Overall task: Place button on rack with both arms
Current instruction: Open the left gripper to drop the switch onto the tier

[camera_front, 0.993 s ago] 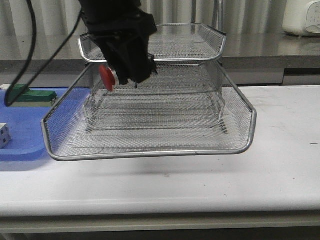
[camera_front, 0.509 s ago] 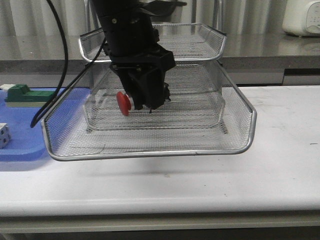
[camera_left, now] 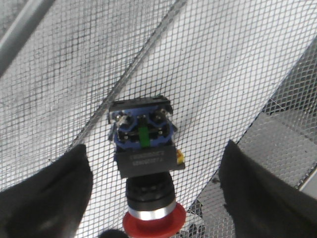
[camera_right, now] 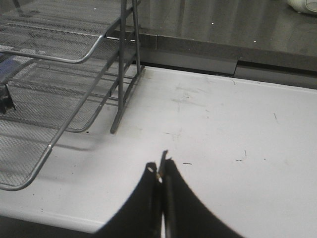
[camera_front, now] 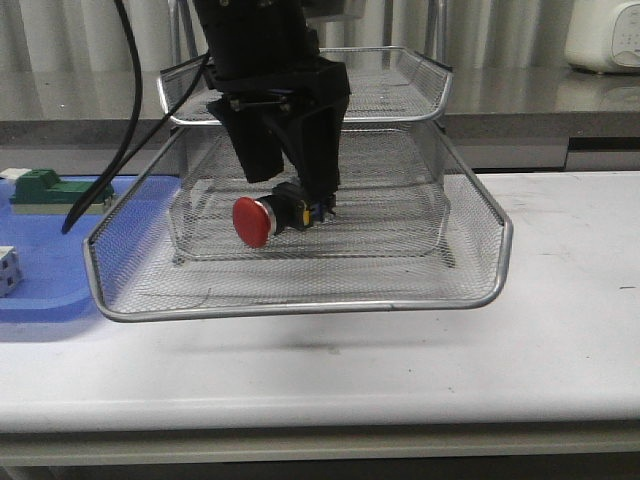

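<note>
Two tiers on the rack (camera_front: 470, 270), and the button (camera_front: 275, 216) lies on its side in the lowest one, red cap toward the camera and a little left, blue-yellow block toward the rear, long axis running roughly front to back along the mesh. Left gripper (camera_front: 290, 195) directly over it; the wrist view shows both fingers (camera_left: 44, 193) spread wide either side of the button (camera_left: 143, 163) with clear mesh between, so jaws open, nothing pinched. Button appears to rest on the wire, though actual contact can't be confirmed. Handling, by judgement: light, rigid plastic-and-metal part, not fragile; round body and domed cap could roll or slip, mesh should check that. Best hold is across the squared block or the black barrel behind the cap, not the cap itself. Farther right, right gripper (camera_right: 161, 173) hangs over bare table (camera_right: 223, 129) beside the rack (camera_right: 121, 74), fingers pressed together, empty. Placement looks essentially done. Left of the rack: blue tray (camera_front: 40, 290) with green block (camera_front: 60, 190).
</note>
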`<act>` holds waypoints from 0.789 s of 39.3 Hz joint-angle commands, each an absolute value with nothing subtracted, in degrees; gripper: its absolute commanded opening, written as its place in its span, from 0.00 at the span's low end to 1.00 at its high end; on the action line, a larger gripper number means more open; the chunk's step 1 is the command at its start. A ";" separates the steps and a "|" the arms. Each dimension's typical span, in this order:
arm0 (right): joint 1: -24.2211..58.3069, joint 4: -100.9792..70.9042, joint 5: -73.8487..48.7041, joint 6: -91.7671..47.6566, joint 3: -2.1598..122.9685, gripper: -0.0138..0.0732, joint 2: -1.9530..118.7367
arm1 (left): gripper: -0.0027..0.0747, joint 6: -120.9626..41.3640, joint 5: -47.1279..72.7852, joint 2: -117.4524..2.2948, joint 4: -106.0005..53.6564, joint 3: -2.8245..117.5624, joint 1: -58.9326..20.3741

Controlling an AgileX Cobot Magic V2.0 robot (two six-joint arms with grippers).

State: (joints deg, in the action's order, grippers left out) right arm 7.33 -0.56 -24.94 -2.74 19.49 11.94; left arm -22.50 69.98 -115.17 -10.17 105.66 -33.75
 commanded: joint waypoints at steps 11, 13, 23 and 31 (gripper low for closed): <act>7.35 0.00 -20.20 -2.93 20.86 0.03 12.40 | 0.12 -21.20 74.15 -100.72 -8.83 102.20 -32.66; 7.35 0.00 -20.20 -2.93 20.86 0.03 12.40 | 0.04 -21.20 73.91 -99.03 -8.07 100.40 -31.50; 7.35 0.00 -20.20 -2.93 20.86 0.03 12.40 | 0.01 -20.80 66.37 -87.88 -13.11 86.01 -20.30; 7.35 0.00 -20.20 -2.93 20.86 0.03 12.40 | 0.01 -20.70 54.12 -75.35 -17.05 69.38 -10.42</act>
State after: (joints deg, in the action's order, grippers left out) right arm 7.33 -0.56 -24.94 -2.74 19.49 11.94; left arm -21.40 61.61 -82.31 -14.05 74.10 -13.99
